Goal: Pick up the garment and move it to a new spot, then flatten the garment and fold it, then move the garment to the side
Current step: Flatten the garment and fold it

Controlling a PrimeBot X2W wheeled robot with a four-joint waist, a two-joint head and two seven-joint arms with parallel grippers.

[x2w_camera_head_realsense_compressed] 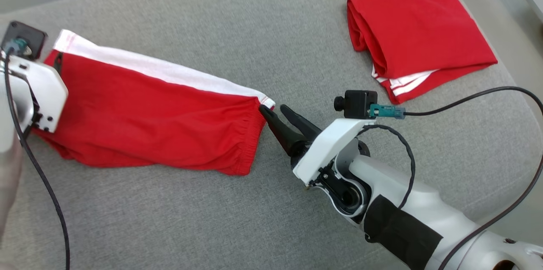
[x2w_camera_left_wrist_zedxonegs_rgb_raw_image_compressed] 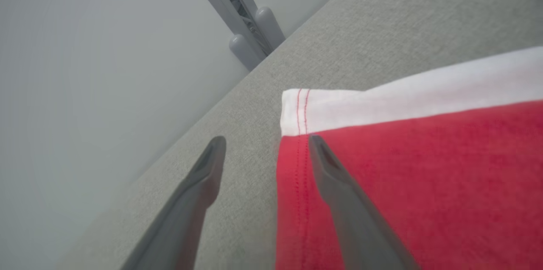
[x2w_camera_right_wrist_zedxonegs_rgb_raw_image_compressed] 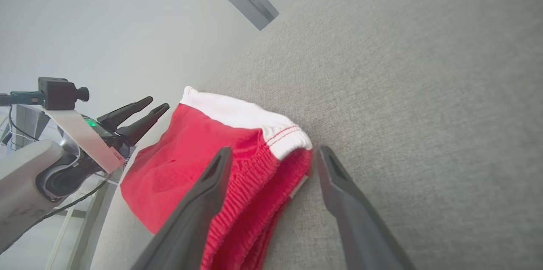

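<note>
Flat red garment [x2w_camera_head_realsense_compressed: 148, 126], white side stripe

Our right gripper [x2w_camera_head_realsense_compressed: 275, 111] reaches forward and leftward off its pale forearm [x2w_camera_head_realsense_compressed: 403, 202] — both dark fingers spread wide apart. Our left gripper [x2w_camera_left_wrist_zedxonegs_rgb_raw_image_compressed: 267, 140] is spread just as wide, its two fingers well parted — its white wrist [x2w_camera_head_realsense_compressed: 40, 87] sits at the far left edge of the head view.
</note>
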